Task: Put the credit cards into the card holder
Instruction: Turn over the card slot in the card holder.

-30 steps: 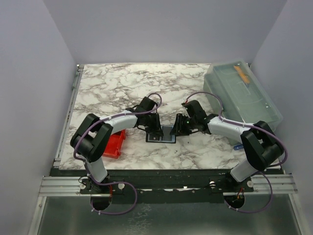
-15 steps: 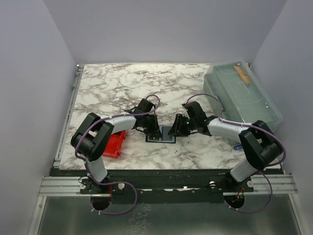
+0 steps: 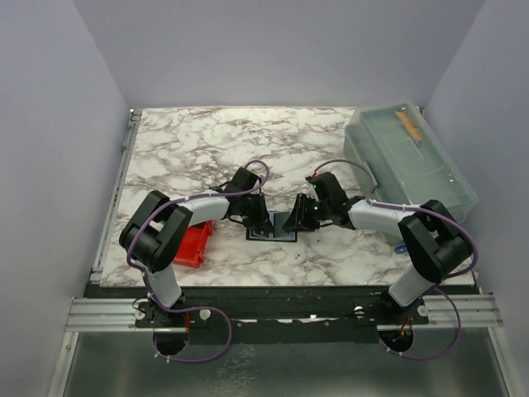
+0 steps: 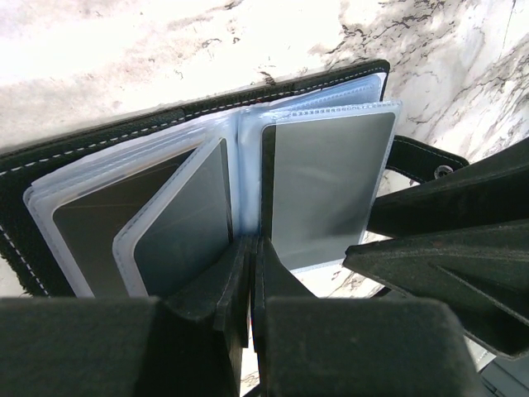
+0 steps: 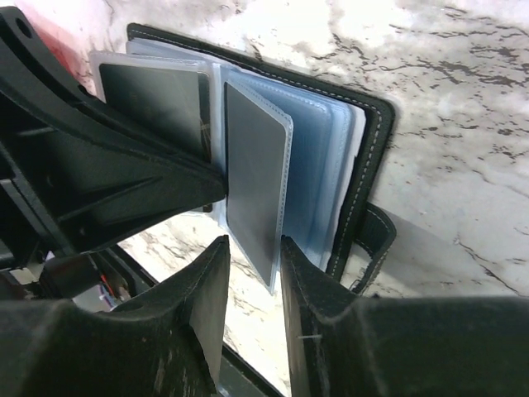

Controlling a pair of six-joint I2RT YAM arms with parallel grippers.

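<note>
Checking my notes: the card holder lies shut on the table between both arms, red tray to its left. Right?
No: the card holder lies open, sleeves fanned, as the left wrist view shows. It does lie on the table between both arms, red tray to its left.

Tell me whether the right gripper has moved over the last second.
Yes. In the top view the right gripper has edged left, away from the translucent box and further over the open card holder.
</note>
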